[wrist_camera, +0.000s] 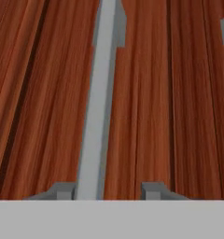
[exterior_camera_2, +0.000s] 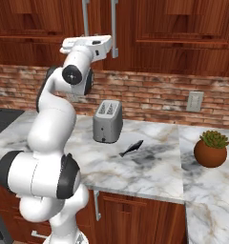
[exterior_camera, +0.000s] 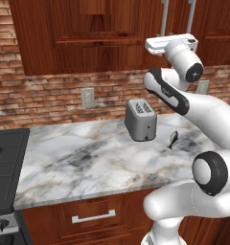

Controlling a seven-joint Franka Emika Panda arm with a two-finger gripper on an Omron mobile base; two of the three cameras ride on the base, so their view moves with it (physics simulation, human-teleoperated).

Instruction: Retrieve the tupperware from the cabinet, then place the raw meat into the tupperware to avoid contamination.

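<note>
The cabinet [exterior_camera: 88,28] hangs over the counter with its doors shut, and the tupperware is out of view. My gripper [wrist_camera: 109,190] is raised against a cabinet door and straddles its long silver bar handle [wrist_camera: 93,116]. The left fingertip [wrist_camera: 65,190] touches the bar. A gap still separates the right fingertip [wrist_camera: 153,190] from it, so the jaws are open around the handle. The base views show my gripper [exterior_camera: 164,38] [exterior_camera_2: 85,40] at the lower end of that handle. The raw meat [exterior_camera: 173,139] [exterior_camera_2: 131,148] lies on the marble counter [exterior_camera: 88,158], right of the toaster.
A grey two-slot toaster [exterior_camera: 141,119] [exterior_camera_2: 108,121] stands on the counter below my hand. A potted plant [exterior_camera_2: 210,150] sits on the counter at the right. A stove [exterior_camera: 4,167] borders the counter on the left. A second bar handle [exterior_camera_2: 114,28] hangs just right of the gripped one.
</note>
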